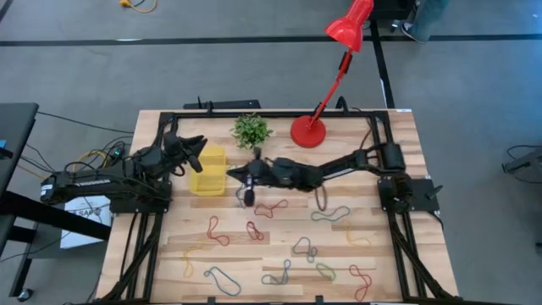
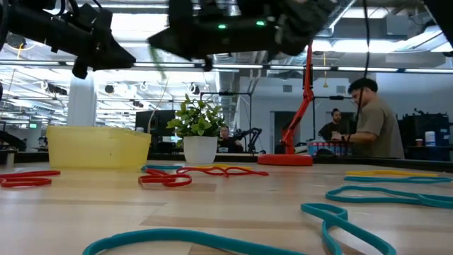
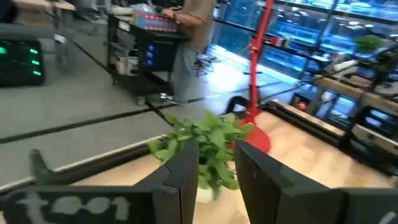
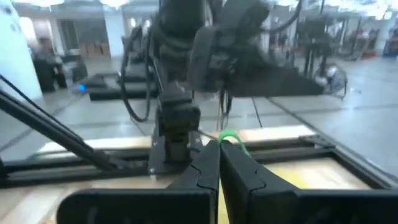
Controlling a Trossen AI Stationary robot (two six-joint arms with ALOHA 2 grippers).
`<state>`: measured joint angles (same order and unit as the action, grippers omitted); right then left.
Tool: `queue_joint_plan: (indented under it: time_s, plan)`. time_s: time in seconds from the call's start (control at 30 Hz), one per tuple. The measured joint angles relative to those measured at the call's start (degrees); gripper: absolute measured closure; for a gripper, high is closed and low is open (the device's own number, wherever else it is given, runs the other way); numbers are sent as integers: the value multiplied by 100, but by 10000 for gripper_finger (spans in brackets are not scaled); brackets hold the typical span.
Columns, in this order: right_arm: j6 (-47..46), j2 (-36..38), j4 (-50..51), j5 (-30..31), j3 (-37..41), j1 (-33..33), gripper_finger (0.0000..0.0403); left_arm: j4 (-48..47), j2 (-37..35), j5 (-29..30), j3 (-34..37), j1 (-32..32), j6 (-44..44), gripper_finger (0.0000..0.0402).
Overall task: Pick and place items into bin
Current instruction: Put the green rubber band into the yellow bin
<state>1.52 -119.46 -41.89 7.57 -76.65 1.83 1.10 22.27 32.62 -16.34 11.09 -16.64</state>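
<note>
Beside the yellow bin point(image 1: 208, 170), the right tool point(image 4: 219, 144) pinches a green band point(image 4: 231, 138) between closed fingers.

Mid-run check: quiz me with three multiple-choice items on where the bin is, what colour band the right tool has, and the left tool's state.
1. Where is the bin?
A. Near right corner of the table
B. Left of the plant, by the left tool
C. Between plant and lamp

2. What colour is the band in the right tool?
A. Red
B. Blue
C. Green

3. What state is the left tool in?
A. Open, empty
B. Shut on a band
C. Shut on the plant

Answers:
1 B: the high view shows the bin left of the plant, with the left tool over its far edge.
2 C: the right tool pinches a green band.
3 A: its wrist view shows a gap between the fingers, with nothing in it.
</note>
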Motion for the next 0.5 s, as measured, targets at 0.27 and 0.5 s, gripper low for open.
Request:
queue_joint_plan:
  time_s: [0.27,0.5]
  plan:
    - [46,-1143,1582,-11,-1901,-126,402,-24,-399,1080,-210,0,829,308]
    - [44,-2107,1845,-11,-2867,-221,403,-179,-734,1077,-243,0,1019,308]
